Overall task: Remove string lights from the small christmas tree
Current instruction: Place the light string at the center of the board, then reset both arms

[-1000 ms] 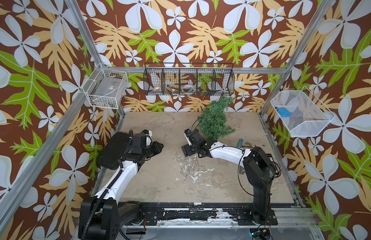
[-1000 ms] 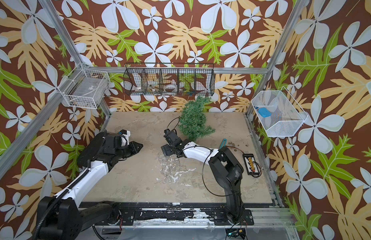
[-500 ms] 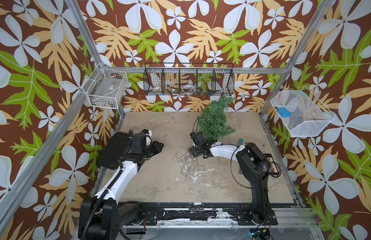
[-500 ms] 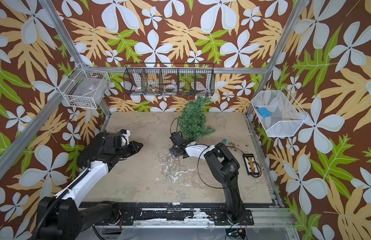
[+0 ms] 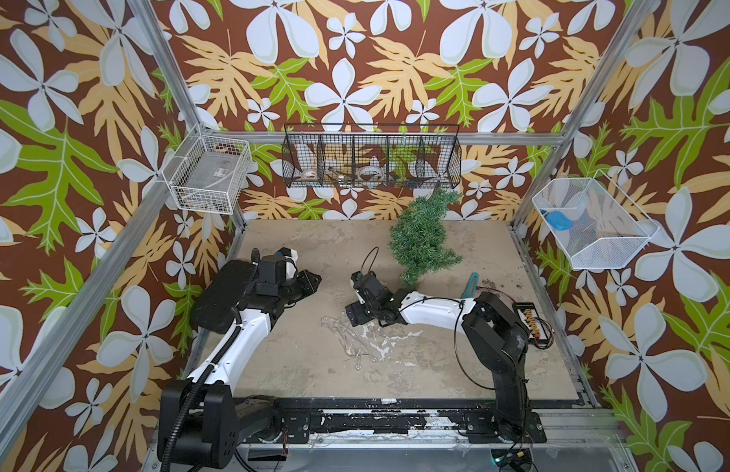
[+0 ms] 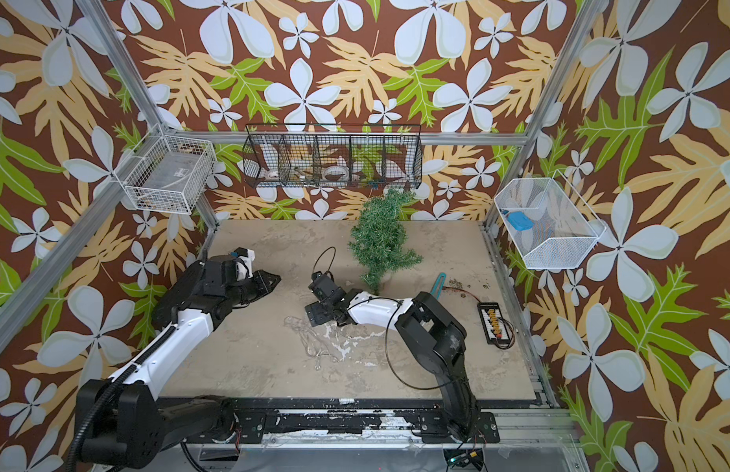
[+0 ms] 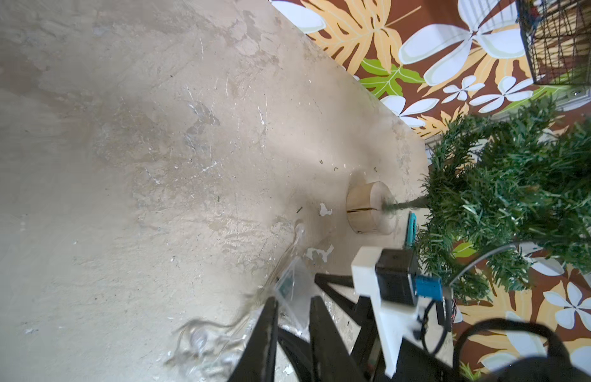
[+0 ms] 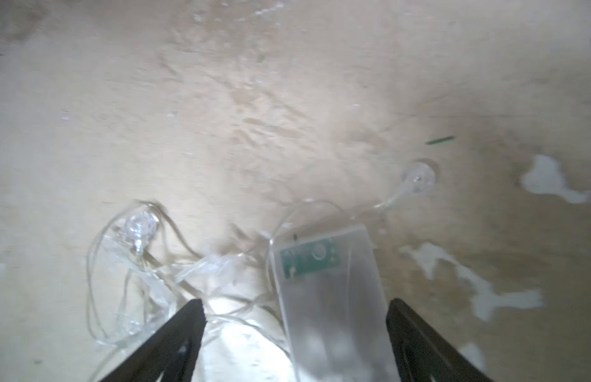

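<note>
The string lights (image 5: pixel 357 347) lie heaped on the table (image 5: pixel 306 367), apparently clear of the small christmas tree (image 5: pixel 420 241) behind them.

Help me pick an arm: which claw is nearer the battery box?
Right. The right claw stands open astride the battery box; the left claw hangs well apart from it, holding nothing.

Both top views reach me bright, evenly lit and sharp, with only faint, soft shadows on the table (image 5: pixel 314 367). My right wrist feed is smeared with blur all over, and a white glare patch washes out the surface just beside the battery box (image 8: pixel 330 297) of the string lights (image 8: pixel 138 231). On my left wrist feed the small christmas tree (image 7: pixel 519 185) looks fairly crisp, while those lights at the frame's edge go soft.
</note>
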`<control>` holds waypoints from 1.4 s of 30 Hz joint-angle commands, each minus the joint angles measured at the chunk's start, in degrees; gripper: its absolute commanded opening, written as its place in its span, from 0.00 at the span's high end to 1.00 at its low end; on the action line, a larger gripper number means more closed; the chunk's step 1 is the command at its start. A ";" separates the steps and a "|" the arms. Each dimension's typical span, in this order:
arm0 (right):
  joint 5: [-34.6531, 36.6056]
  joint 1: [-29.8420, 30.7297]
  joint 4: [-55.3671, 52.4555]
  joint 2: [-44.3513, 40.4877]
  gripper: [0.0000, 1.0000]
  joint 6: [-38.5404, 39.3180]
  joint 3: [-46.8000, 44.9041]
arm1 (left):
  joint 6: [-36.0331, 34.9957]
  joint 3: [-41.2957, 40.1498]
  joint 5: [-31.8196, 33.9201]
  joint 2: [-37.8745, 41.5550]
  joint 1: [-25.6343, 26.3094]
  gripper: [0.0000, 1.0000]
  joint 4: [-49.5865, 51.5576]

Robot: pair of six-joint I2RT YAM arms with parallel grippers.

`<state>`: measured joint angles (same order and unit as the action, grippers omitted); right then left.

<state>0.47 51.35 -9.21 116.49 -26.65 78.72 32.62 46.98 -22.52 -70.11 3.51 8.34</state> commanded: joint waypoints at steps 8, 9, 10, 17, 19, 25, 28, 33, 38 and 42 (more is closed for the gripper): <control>-5.00 -0.36 2.52 -5.21 0.10 -5.49 2.86 | 1.00 1.81 -3.88 -0.21 -10.24 0.77 -2.12; -3.67 -0.67 2.32 -8.81 0.10 -3.23 0.16 | 2.51 0.76 -4.14 -0.04 -9.92 0.76 -4.09; -2.51 -0.73 2.12 -11.98 0.09 -1.20 -2.19 | 3.43 0.01 -3.66 0.10 -9.29 0.75 -5.50; 8.71 -1.37 -3.46 -39.16 0.00 8.55 -15.45 | 8.11 -1.04 4.09 -0.53 0.21 0.70 -12.63; 11.89 -2.71 -4.76 -46.23 0.00 9.71 -18.69 | 8.45 -0.35 6.34 -1.15 2.50 0.68 -13.66; 24.18 -21.43 -0.62 -67.08 0.04 11.59 -34.80 | 8.61 0.19 11.93 -3.53 5.86 0.67 -16.28; 27.60 -36.51 7.98 -72.19 0.00 11.33 -46.07 | 9.04 0.64 14.74 -5.57 7.79 0.68 -16.50; 15.28 -54.04 26.24 -66.22 0.00 4.27 -58.04 | 9.89 1.86 18.21 -8.62 12.76 0.65 -18.41; 21.47 -54.69 36.28 -49.27 0.00 11.80 -54.84 | 7.77 2.72 21.98 -9.64 13.55 0.46 -17.01; 20.65 -54.69 47.19 -42.11 0.01 13.78 -55.35 | 3.40 0.27 28.01 -7.92 13.55 0.00 -19.23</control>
<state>20.05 -3.31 26.04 72.03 -15.46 23.90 39.86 48.29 -0.67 -78.91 17.04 -8.45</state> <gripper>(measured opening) 0.993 0.927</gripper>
